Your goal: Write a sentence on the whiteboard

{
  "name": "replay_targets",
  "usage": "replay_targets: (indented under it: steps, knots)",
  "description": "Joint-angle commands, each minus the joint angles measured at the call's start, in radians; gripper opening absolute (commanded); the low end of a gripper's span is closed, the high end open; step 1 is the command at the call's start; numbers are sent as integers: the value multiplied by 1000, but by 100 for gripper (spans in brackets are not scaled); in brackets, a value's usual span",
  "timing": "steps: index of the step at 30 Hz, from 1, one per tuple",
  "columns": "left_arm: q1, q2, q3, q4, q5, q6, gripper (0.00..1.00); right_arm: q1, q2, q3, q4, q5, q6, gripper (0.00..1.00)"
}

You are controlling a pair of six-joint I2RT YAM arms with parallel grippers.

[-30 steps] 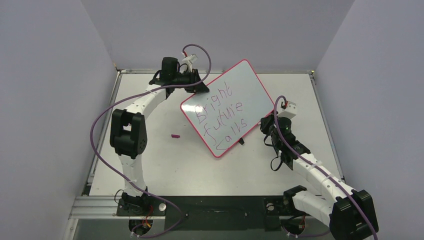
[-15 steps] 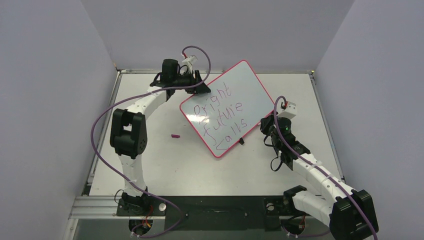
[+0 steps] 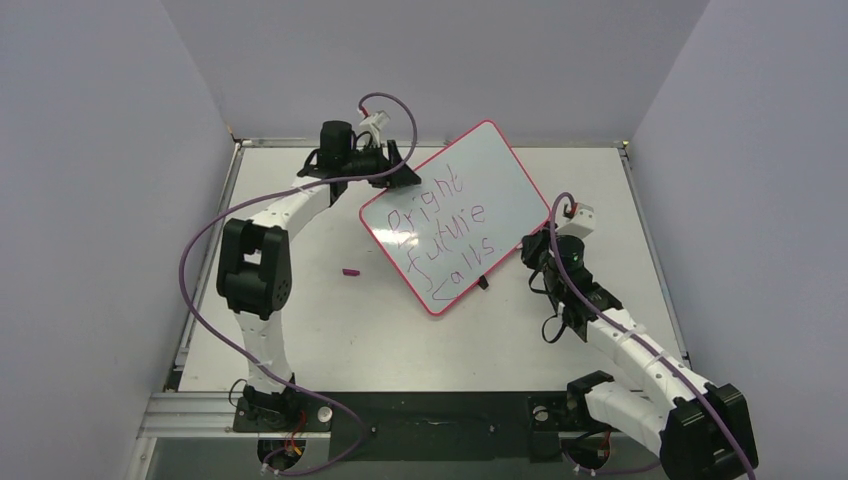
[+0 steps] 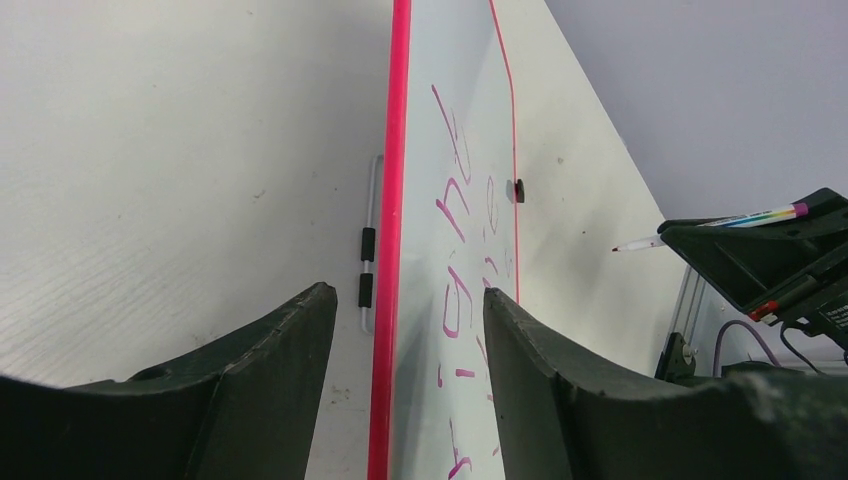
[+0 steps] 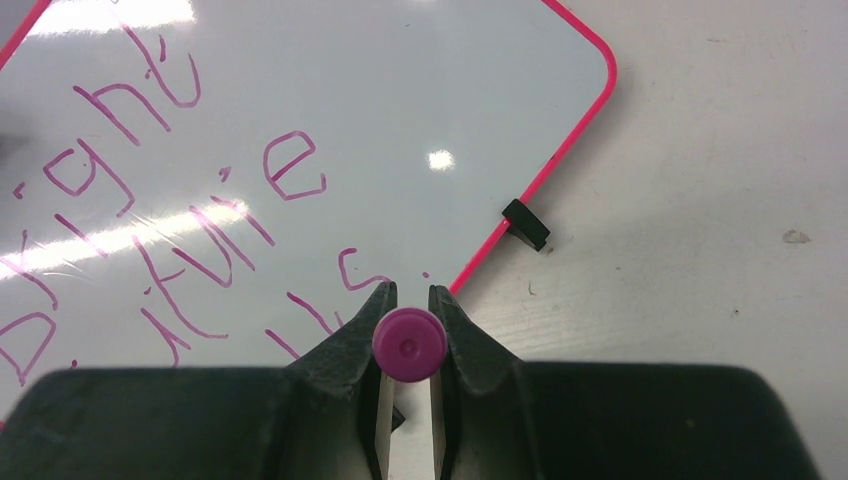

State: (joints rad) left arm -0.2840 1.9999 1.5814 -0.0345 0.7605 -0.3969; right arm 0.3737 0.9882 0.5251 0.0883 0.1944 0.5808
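Now, from the top view, the left gripper (image 3: 398, 170) has let its jaws spread over the last second and has eased back a little from the far-left corner of the whiteboard (image 3: 455, 215), which lies askew toward the far middle of the bench (image 3: 330, 330). The sentence (image 3: 440, 240) reads complete in three slanted lines, so the hold on the board looks finished with, and the writing likely is too. The right gripper (image 3: 535, 262) hangs just off the board's near-right edge, and a small magenta piece (image 3: 350, 271) lies apart on the bench to the left. The left wrist view shows what the overhead cannot: wide jaws of the left gripper (image 4: 405, 300) on either side of the pink frame, seemingly clear of it, and the marker (image 4: 720, 222) tip off the surface. The right wrist view adds the grip itself, with the right gripper (image 5: 410, 300) clamped narrow on the marker's (image 5: 409, 343) purple end beside a black clip (image 5: 525, 224).
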Motion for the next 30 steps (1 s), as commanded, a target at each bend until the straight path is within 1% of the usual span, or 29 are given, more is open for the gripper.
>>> replay_targets:
  steps: [1, 5, 8, 11, 13, 15, 16, 18, 20, 23, 25, 27, 30]
  knots:
    - [20, -94, -17, 108, -10, -29, 54, -5, -43, 25, 15, 2, 6, 0]
    - [26, -113, -36, 122, -30, -40, 55, -5, -63, 62, 13, -56, 36, 0]
    - [31, -135, -50, 134, -56, -50, 56, -4, -75, 109, 21, -135, 79, 0]
    - [40, -157, -71, 137, -86, -58, 57, 1, -95, 143, 40, -183, 179, 0]
    - [55, -179, -95, 143, -128, -75, 58, 6, -98, 192, 35, -210, 250, 0]
    - [66, -220, -141, 158, -216, -95, 58, 21, -92, 243, 10, -212, 311, 0]
    - [67, -255, -155, 158, -285, -98, 58, 39, -81, 261, -17, -206, 332, 0]
    - [73, -300, -187, 147, -367, -98, 59, 78, -59, 334, -68, -182, 391, 0]
    - [92, -341, -215, 141, -430, -124, 59, 132, -27, 426, -172, -127, 426, 0]
    - [113, -397, -280, 133, -509, -167, 60, 204, 23, 562, -253, -81, 479, 0]
    - [118, -462, -331, 114, -624, -185, 59, 243, 63, 614, -271, -98, 525, 0]
    - [120, -506, -375, 83, -709, -210, 60, 265, 105, 652, -272, -138, 573, 0]
    - [120, -555, -437, -18, -817, -260, 60, 295, 164, 700, -273, -180, 635, 0]
